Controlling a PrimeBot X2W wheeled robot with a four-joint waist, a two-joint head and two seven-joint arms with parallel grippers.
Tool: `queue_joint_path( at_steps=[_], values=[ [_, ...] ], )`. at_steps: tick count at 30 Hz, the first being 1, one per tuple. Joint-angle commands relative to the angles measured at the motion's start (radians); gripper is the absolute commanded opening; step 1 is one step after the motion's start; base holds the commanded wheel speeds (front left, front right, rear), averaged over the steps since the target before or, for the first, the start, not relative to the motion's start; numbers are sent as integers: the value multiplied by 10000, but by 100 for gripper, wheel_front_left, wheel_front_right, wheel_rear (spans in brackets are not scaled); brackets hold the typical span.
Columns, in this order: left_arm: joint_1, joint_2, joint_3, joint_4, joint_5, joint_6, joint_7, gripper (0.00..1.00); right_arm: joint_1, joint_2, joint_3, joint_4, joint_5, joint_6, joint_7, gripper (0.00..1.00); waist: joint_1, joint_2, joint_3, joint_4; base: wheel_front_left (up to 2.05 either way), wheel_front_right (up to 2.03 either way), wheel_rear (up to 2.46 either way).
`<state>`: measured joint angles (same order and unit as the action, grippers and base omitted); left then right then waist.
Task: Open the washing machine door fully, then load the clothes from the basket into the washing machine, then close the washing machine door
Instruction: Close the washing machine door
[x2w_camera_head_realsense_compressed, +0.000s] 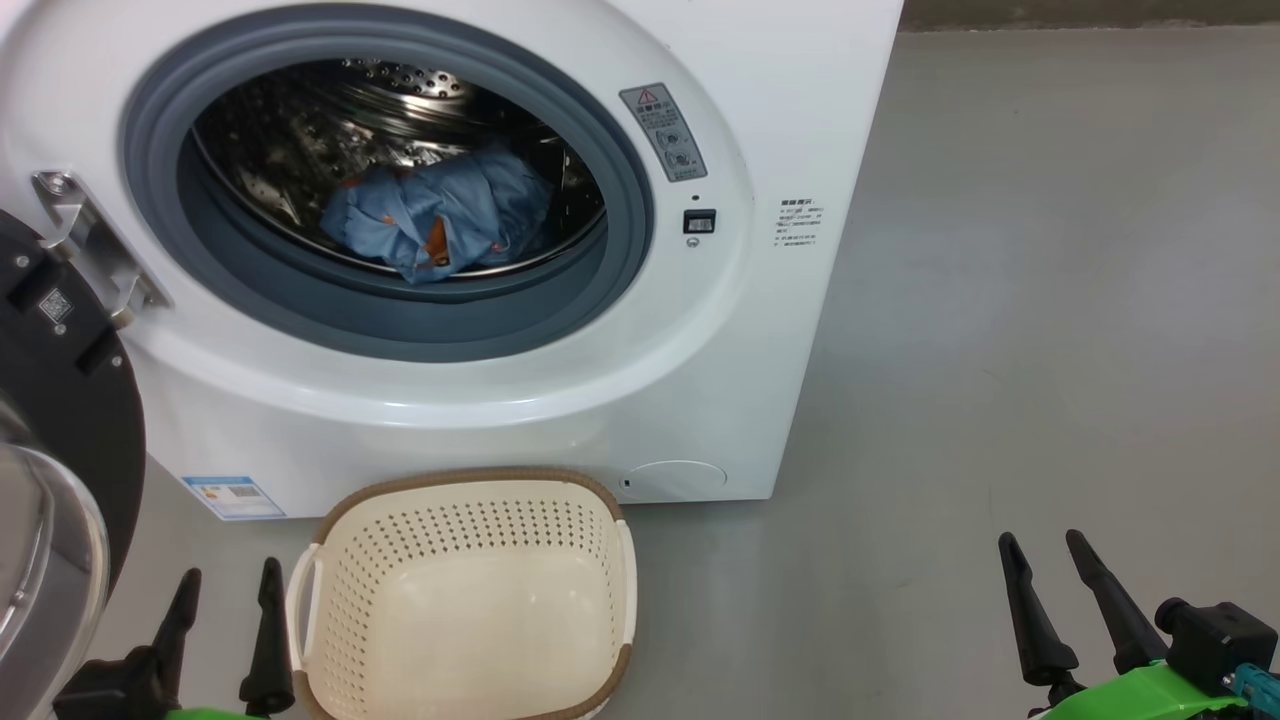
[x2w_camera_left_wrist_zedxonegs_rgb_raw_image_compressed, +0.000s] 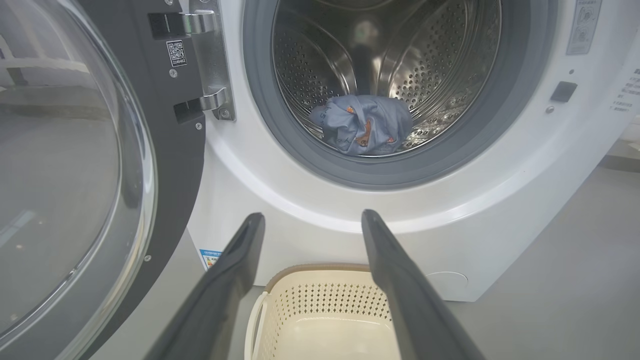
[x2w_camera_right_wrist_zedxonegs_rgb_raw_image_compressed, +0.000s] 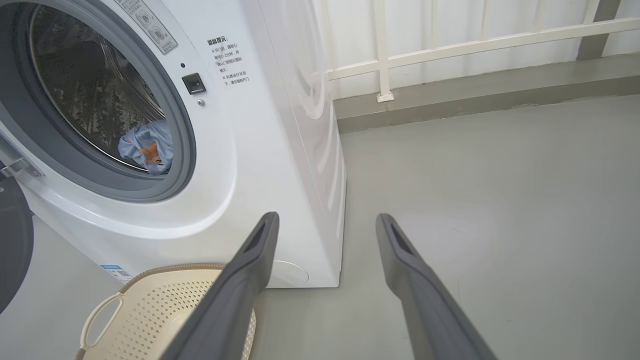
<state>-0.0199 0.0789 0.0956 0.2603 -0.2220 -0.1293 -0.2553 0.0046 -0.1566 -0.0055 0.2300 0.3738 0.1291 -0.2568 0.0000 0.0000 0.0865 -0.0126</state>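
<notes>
Dark fingers of the left gripper (x2w_camera_head_realsense_compressed: 230, 572) are seen at the lower left of the head view, spread wide and holding nothing. The right gripper (x2w_camera_head_realsense_compressed: 1040, 540) is held at the lower right over the grey floor (x2w_camera_head_realsense_compressed: 1050, 300), its fingers likewise parted and unladen.

Just beside the left gripper, the basket (x2w_camera_head_realsense_compressed: 460, 476) is set on the floor, close against the foot of the washer (x2w_camera_head_realsense_compressed: 780, 350) — its bare cream bottom is shown. A blue label (x2w_camera_head_realsense_compressed: 232, 497) is fixed low on the washer's front, behind the basket's left corner.

The clothes (x2w_camera_head_realsense_compressed: 440, 215) are found inside the drum (x2w_camera_head_realsense_compressed: 400, 110), bundled on its lower part, just behind the grey gasket (x2w_camera_head_realsense_compressed: 400, 320). Orange-brown print can be made out on the blue fabric.

The door (x2w_camera_head_realsense_compressed: 95, 400) is swung open to the left of the opening and carried on a steel hinge (x2w_camera_head_realsense_compressed: 90, 240). Its black inner face and bulging glass are turned towards the cameras — how far round it has been swung cannot be judged exactly. In the right wrist view, a white railing (x2w_camera_right_wrist_zedxonegs_rgb_raw_image_compressed: 450, 47) is seen behind the washer.
</notes>
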Motion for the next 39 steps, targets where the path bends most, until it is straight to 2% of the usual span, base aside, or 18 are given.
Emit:
queue_joint_path(
  at_steps=[1, 20, 31, 39],
  values=[
    [-276, 129, 384, -266, 108, -13, -65, 100, -87, -101, 228, -257, 3, 16, -49, 100, 0, 0, -5, 4, -17, 17, 0],
    [-109, 131, 304, -494, 119, -13, -65, 100, -17, -137, 271, -265, 18, 16, -49, 100, 0, 0, -79, 21, -105, 105, 0],
    [-126, 125, 220, -581, 111, -13, -65, 100, -36, -120, 263, -291, 8, 16, -49, 100, 0, 0, -17, 126, -11, 11, 0],
    [-170, 91, 263, -545, 61, -13, -65, 100, -80, -158, 341, -314, -24, 16, -49, 100, 0, 0, 8, 555, 0, 0, 0]
  ],
)
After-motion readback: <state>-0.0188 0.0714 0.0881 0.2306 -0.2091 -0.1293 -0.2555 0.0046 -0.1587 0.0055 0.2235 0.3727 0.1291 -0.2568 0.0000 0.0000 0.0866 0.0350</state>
